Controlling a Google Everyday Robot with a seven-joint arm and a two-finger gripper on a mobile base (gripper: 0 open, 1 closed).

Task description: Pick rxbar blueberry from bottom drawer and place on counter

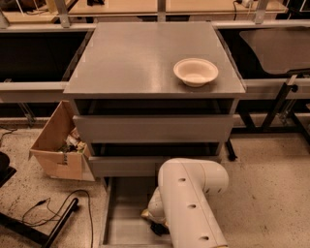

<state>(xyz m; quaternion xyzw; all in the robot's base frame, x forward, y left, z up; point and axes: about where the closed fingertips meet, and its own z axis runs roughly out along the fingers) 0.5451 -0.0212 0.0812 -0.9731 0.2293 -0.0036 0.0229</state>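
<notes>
A white bowl (195,71) stands upright, toward the right; an open cardboard box (57,147) holding clutter sits tilted on the speckled floor (271,193) at left; a black cable (46,209) loops just in front of it; tan wooden benches (121,7) run along the back.
</notes>
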